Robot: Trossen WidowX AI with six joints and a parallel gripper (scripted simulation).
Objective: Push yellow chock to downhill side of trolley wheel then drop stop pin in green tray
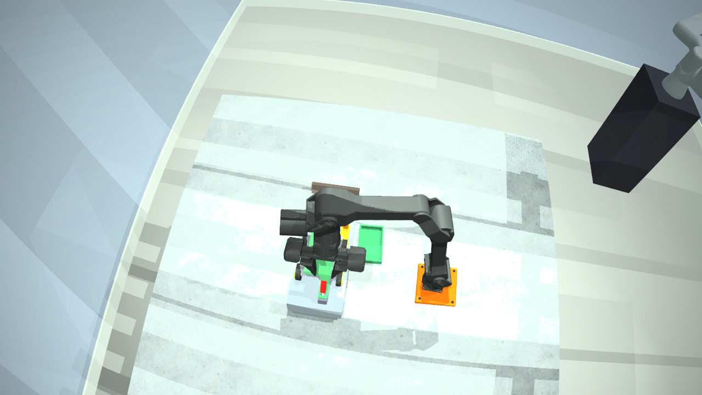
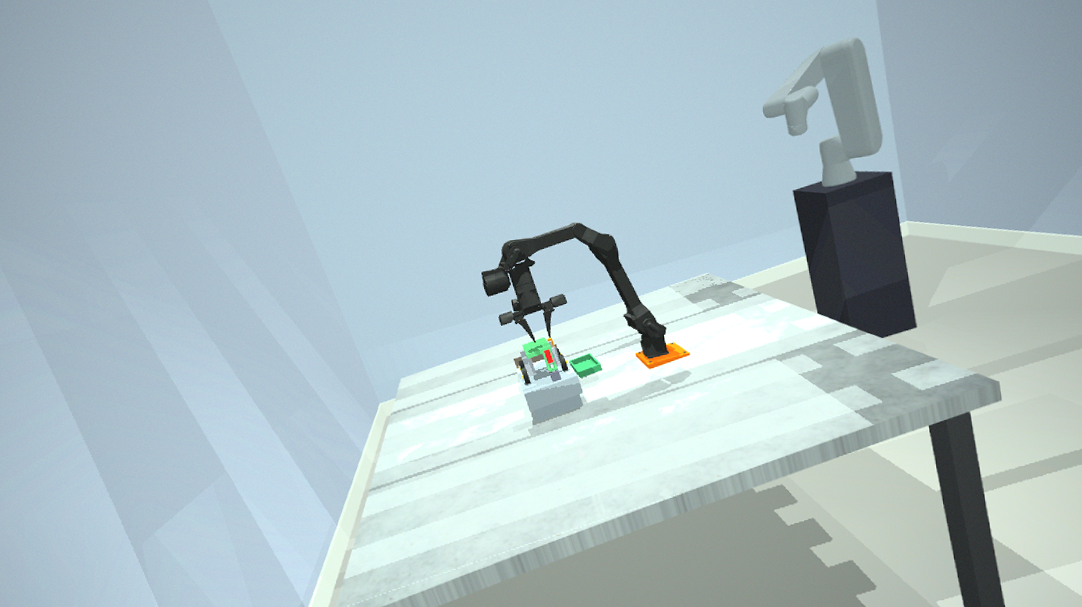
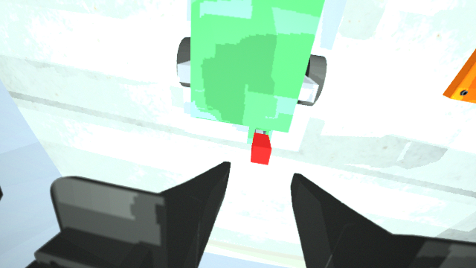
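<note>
The trolley's green deck [image 1: 323, 267] [image 2: 535, 347] [image 3: 242, 74] is on the grey ramp [image 1: 304, 294] [image 2: 553, 397]. The red-headed stop pin [image 1: 323, 286] [image 2: 548, 356] [image 3: 261, 149] stands at its uphill end. My gripper [image 1: 323, 277] [image 2: 541, 338] [image 3: 260, 173] is partly open and empty, pointing down above the trolley; in the wrist view the red head shows just beyond the gap between the fingertips. The yellow chock [image 1: 345, 235] shows beside the arm at the trolley's tray side; its contact with a wheel is hidden. The green tray [image 1: 381, 245] [image 2: 588, 372] is empty.
A brown bar [image 1: 335, 187] lies beyond the ramp's downhill end, partly behind my arm. My orange base plate [image 1: 436, 298] [image 2: 663, 358] [image 3: 465, 82] is to the right of the tray. A dark pedestal [image 1: 638, 132] [image 2: 855, 259] with another arm stands off the table.
</note>
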